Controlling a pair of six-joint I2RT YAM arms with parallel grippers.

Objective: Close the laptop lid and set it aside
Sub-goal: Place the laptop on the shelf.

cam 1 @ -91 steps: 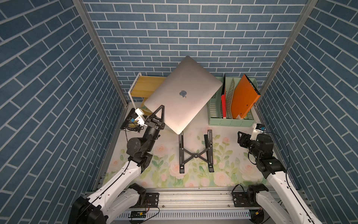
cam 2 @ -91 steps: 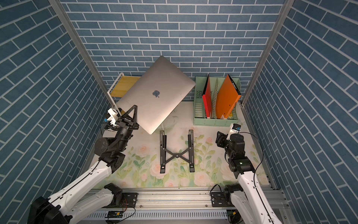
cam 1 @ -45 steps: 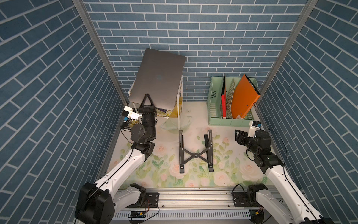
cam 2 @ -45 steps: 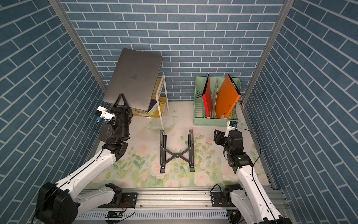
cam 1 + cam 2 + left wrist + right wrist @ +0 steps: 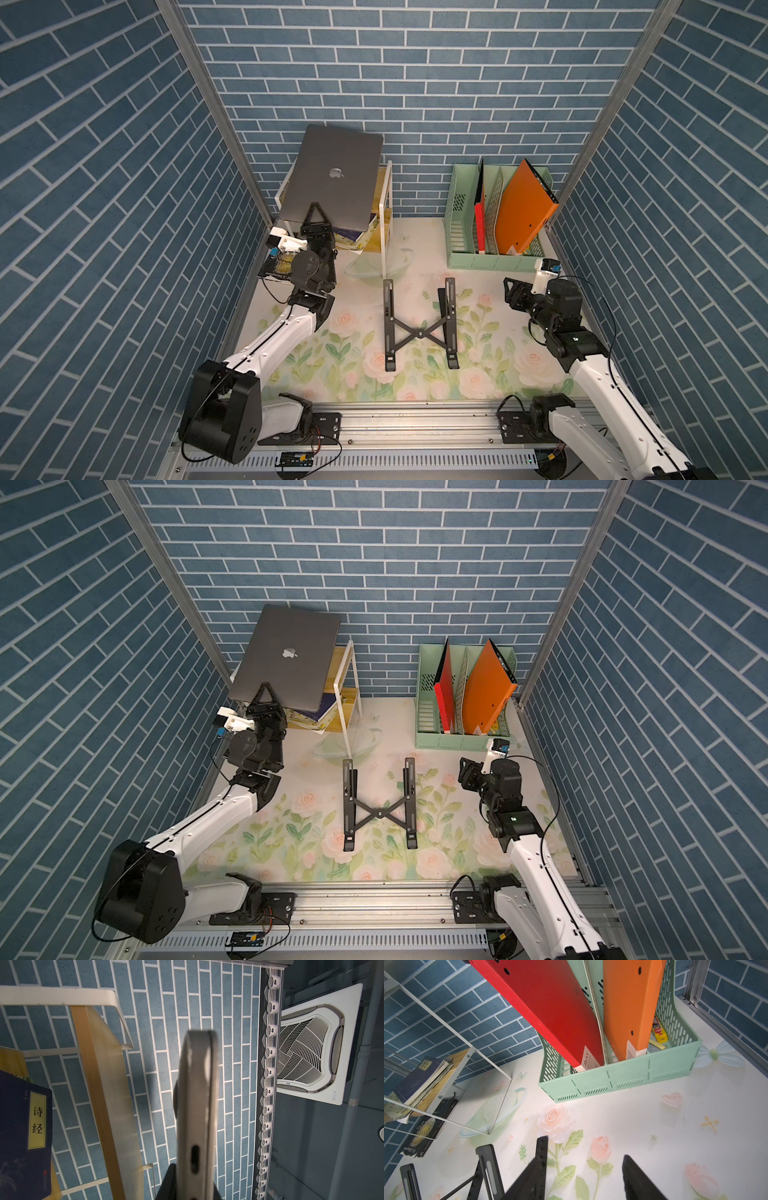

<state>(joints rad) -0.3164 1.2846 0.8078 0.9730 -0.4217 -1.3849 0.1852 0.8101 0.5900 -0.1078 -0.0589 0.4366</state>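
Left claw (image 5: 316, 215) clamped on the shut laptop (image 5: 332, 178) at 11 o'clock, over the white shelf (image 5: 389, 195); right claw (image 5: 510, 292) apart, empty.

White shells (image 5: 274, 340) on both arms, black joint housings (image 5: 309, 270). Just behind the left claw (image 5: 316, 214), a white camera bracket (image 5: 284, 241); behind the right claw (image 5: 510, 291), another, blue-tagged, with a thin black cable (image 5: 603, 304) looping away.
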